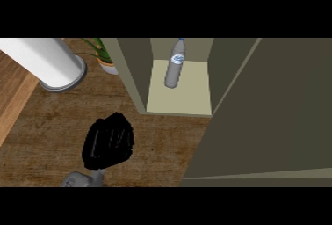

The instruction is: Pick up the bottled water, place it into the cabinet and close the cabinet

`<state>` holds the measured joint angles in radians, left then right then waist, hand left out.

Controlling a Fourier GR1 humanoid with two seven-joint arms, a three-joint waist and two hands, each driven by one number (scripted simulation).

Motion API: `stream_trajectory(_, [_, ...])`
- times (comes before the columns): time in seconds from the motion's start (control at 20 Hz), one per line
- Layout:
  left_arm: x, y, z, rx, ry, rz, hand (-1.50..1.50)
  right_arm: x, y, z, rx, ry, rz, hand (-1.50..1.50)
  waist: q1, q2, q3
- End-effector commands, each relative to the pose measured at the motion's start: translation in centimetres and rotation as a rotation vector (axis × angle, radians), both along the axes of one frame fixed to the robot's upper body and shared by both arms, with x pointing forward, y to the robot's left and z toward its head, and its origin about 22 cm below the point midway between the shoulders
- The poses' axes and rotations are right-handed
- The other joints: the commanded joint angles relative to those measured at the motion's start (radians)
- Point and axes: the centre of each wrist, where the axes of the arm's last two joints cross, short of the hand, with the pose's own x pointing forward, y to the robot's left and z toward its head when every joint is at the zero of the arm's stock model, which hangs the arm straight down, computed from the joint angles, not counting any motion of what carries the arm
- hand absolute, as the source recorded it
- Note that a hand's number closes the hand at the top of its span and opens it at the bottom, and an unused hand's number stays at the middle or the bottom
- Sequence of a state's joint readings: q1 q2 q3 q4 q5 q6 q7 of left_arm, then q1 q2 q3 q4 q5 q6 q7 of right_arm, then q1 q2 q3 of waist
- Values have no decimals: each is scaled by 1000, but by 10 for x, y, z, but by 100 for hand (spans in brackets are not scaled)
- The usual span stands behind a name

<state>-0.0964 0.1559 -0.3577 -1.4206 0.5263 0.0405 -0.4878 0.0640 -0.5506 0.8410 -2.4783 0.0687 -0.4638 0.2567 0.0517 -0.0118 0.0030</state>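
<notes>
Fingers straight and pressed together on the left hand (108,143), hovering flat over the desk (52,132), holding nothing. Bottled water (174,63) standing inside the cabinet (178,99), door (272,114) swung open at right.

The clear plastic water bottle (174,65), up and right of the black left hand (108,141), carries a white-and-blue label, unreadable.
</notes>
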Motion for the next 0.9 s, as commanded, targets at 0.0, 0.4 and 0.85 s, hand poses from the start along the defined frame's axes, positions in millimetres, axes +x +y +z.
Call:
stream_trajectory(0.0, [-35, 6, 18, -12, -4, 30, 150, -18, 6, 23, 13, 0, 201, 150, 3, -2, -5])
stream_trajectory(0.4, [-99, 60, 38, 10, -28, 72, 150, -6, 31, 33, 40, -8, 208, 150, -11, -1, -7])
stream_trajectory(0.85, [-141, 112, 68, -6, -46, 103, 150, 38, 91, 62, 57, -35, 157, 150, -21, 7, -6])
